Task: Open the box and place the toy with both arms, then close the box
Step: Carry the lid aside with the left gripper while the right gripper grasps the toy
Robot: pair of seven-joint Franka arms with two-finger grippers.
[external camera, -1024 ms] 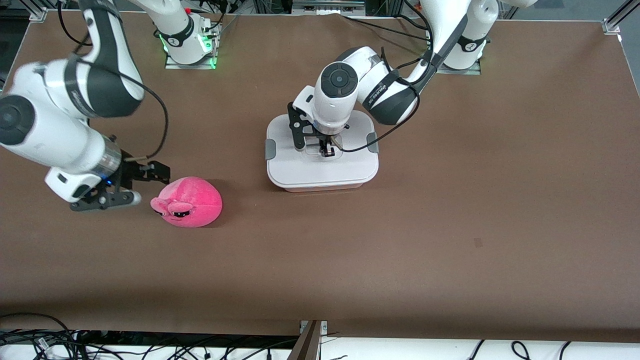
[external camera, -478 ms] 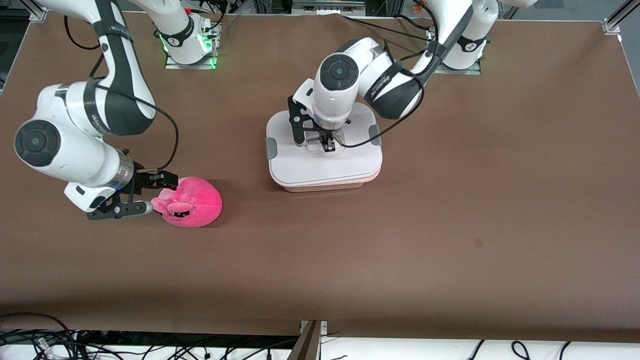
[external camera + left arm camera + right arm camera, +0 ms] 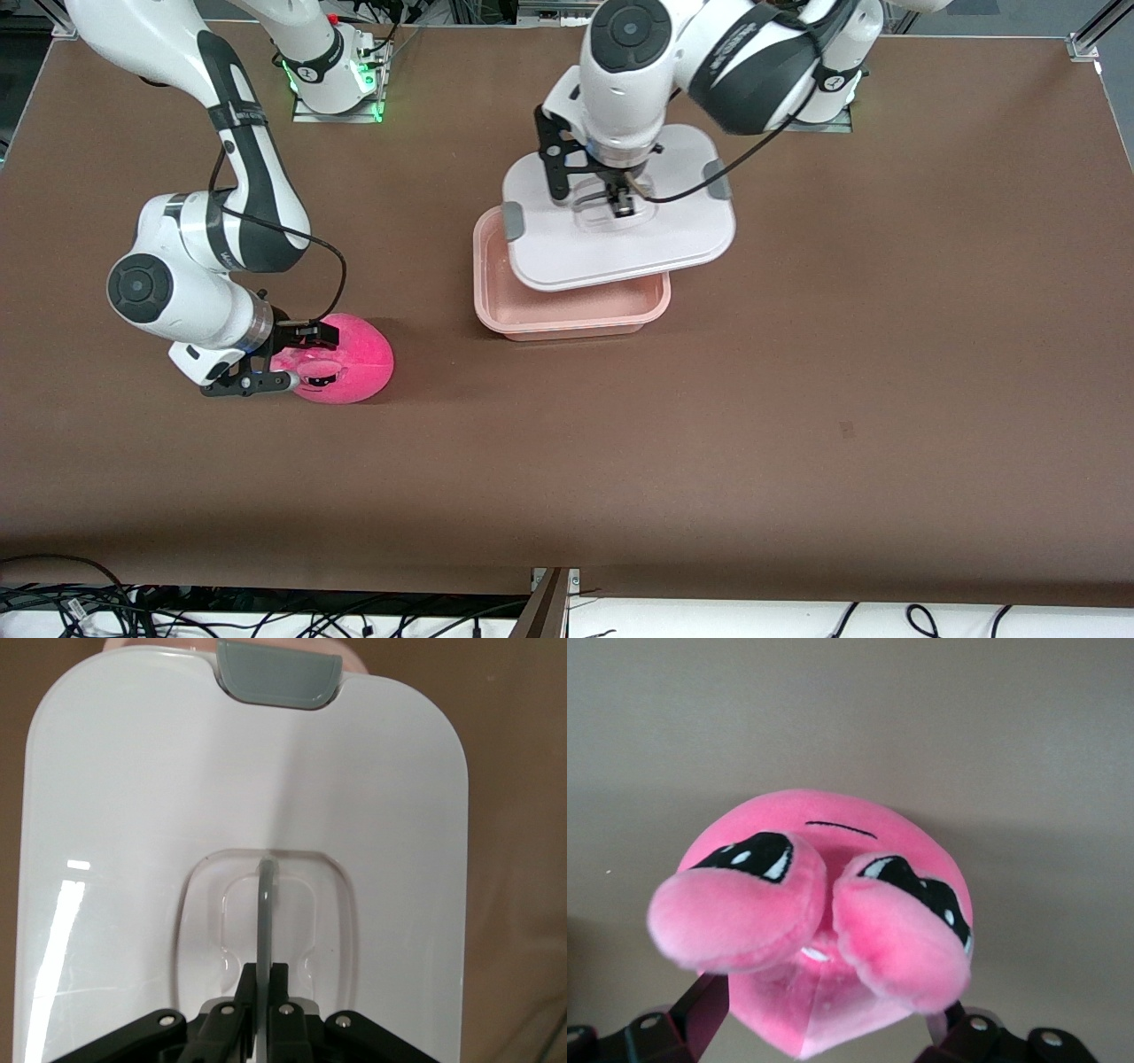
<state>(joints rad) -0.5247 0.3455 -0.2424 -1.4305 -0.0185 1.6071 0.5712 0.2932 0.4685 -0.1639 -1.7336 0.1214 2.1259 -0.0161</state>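
Since a moment ago the lid [image 3: 620, 213] has come off the box [image 3: 567, 306] and now hangs tilted above it, shifted toward the left arm's end of the tabletop [image 3: 797, 399], while the right gripper [image 3: 292, 354] has slid in around the toy [image 3: 341, 359].

Going left to right in the front view: the right arm reaches down from its base at the top edge to the toy, which sits on the tabletop toward the right arm's end, nearer the front camera than the box. The right gripper's jaws stand spread wide, one on each side of the toy's face end; in the right wrist view the ears fill the space between them, and I cannot tell whether they touch the plush.

Next comes the box, open, its pink inside showing, near the middle of the tabletop.

Over it the left gripper [image 3: 620, 202] has its jaws clenched on the grey handle [image 3: 266, 904] in the lid's recess, holding the lid in the air.
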